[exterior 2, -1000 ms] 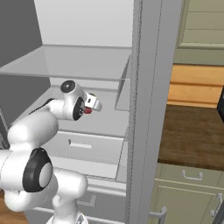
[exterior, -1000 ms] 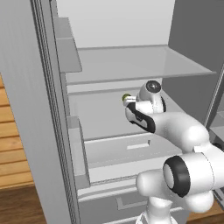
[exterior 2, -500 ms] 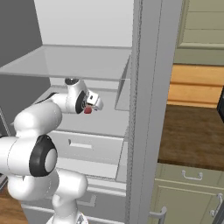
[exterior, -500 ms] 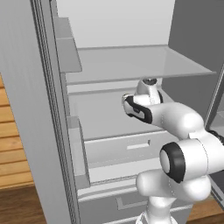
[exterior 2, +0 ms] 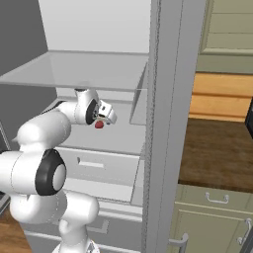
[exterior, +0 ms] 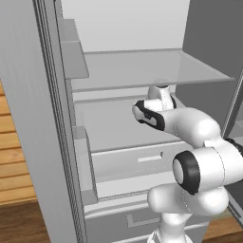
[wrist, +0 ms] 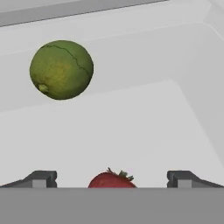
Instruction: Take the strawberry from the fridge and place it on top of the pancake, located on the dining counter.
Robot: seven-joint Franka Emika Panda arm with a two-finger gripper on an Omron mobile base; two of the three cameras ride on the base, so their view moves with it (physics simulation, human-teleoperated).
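Observation:
My arm reaches into the open fridge (exterior 2: 173, 123), below its glass shelf (exterior: 142, 66). The strawberry (wrist: 111, 180), small and red with a green top, lies on the pale lower shelf. In the hand view it sits midway between my two dark fingertips (wrist: 41, 178), which stand wide apart and clear of it. My gripper (wrist: 111, 183) is open. From the right base view the strawberry (exterior 2: 99, 125) shows just under the gripper (exterior 2: 107, 116). The pancake and the dining counter are out of view.
A green lime (wrist: 61, 70) lies on the same shelf, farther back and to the left of the strawberry in the hand view. Door bins (exterior: 73, 52) line the open left door. Sage-green cabinets (exterior 2: 212, 212) stand to the right of the fridge.
My arm has pushed deeper into the fridge and the hand has swung down toward the strawberry. The strawberry has stayed in place. The jaws remain wide.

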